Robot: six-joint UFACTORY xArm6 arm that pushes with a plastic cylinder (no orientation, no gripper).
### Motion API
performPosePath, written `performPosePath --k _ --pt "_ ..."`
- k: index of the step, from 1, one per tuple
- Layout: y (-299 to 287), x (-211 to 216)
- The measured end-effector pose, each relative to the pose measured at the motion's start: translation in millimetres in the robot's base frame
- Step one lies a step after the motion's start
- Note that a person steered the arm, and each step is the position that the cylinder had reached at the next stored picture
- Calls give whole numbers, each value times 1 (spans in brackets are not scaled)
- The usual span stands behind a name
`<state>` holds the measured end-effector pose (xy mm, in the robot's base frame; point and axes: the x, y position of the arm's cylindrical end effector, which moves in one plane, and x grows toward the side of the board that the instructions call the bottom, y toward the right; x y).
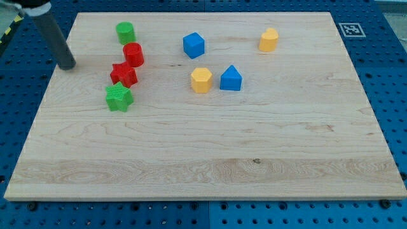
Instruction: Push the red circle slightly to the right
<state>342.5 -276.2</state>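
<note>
The red circle [133, 55] stands near the view's upper left on the wooden board [203, 152]. A green circle [125, 32] is just above it and a red star [123, 74] just below, nearly touching. A green star [119, 97] lies below the red star. My tip [67, 64] is at the board's left edge, well to the left of the red circle and apart from every block. The dark rod slants up to the view's top left.
A blue cube [194, 45] sits right of the red circle. A yellow hexagon [201, 81] and a blue triangular block [231, 78] lie mid-board. A yellow block [268, 39] is at upper right. Blue pegboard [381, 76] surrounds the board.
</note>
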Motion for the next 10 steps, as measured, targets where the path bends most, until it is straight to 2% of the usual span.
performPosePath --k 2,3,4,5,6,8,10 --pt "11 -128" --pt "71 -151" --pt "157 -139" --pt "182 -101" --pt "182 -65" --pt "191 -25" --pt "189 -11"
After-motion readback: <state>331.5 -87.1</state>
